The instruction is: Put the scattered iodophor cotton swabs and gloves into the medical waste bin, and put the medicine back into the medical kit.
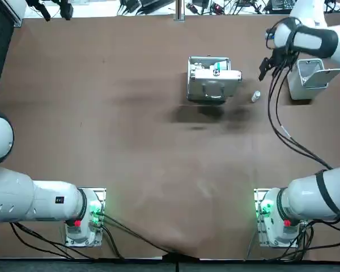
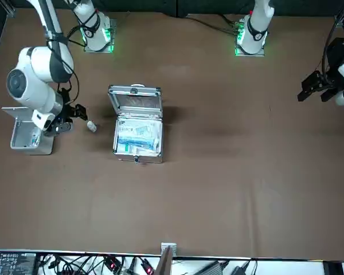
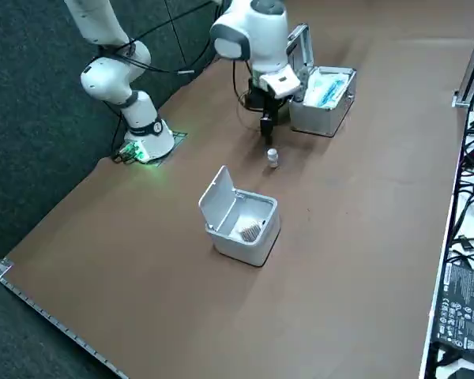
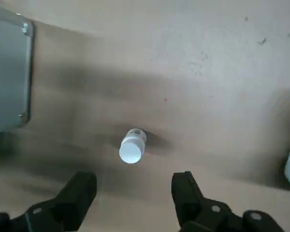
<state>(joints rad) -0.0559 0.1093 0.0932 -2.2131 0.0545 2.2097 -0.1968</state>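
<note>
A small white medicine bottle [image 4: 132, 145] stands upright on the brown table, also seen in the top view [image 1: 255, 97], the front view [image 2: 91, 126] and the right side view [image 3: 273, 158]. My right gripper [image 4: 134, 193] hovers above and just beside it, open, with nothing between its fingers; it shows too in the top view [image 1: 266, 68], the front view [image 2: 69, 119] and the side view [image 3: 266, 126]. The open metal medical kit [image 1: 211, 79] holds packets. The white waste bin [image 3: 243, 222], lid up, has dark swabs inside. No gloves are visible.
The kit [image 2: 136, 125] lies left of the bottle from the robot's side, the bin [image 1: 306, 76] to its right. Black cables trail from the right arm [image 1: 283, 122] over the table. The table's far edge carries cables and a metal post [image 1: 179, 11].
</note>
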